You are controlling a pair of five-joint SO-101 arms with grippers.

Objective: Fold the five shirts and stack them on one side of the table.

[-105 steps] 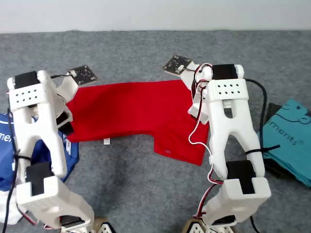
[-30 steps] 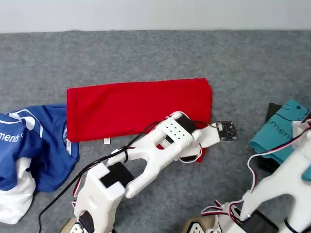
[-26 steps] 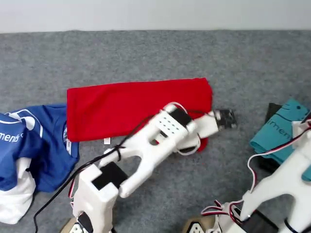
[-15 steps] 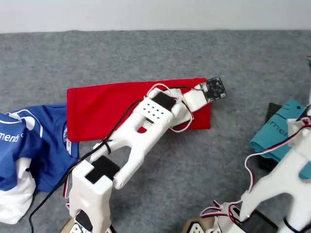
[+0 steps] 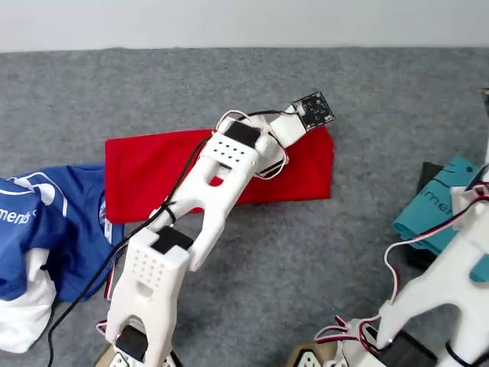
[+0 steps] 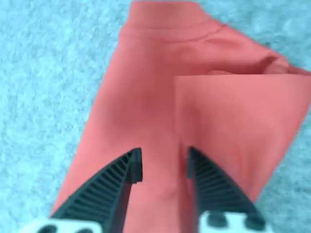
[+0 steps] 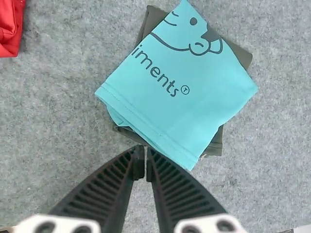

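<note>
1. A grey, carpet-like surface (image 5: 382,92) carries all five shirts.
2. A red shirt (image 5: 153,172) lies across the middle of the surface, folded lengthwise into a long flat band. One end has a flap doubled over. It looks partly folded and probably needs folding across its length before stacking.
3. A blue shirt (image 5: 53,222) lies crumpled at the left edge, touching the red shirt's end. It is not yet folded.
4. A teal shirt (image 7: 180,82), folded into a neat square, sits on a folded dark shirt (image 7: 214,143) at the right side. This two-shirt stack is the finished part of the task.
5. A white shirt (image 5: 19,321) is bunched under the blue one, unfolded.
6. The left gripper (image 6: 163,167) hovers over the red shirt's doubled end, fingers a little apart and holding nothing.
7. The right gripper (image 7: 145,162) hangs above the near edge of the stack, fingers almost together and empty.
</note>
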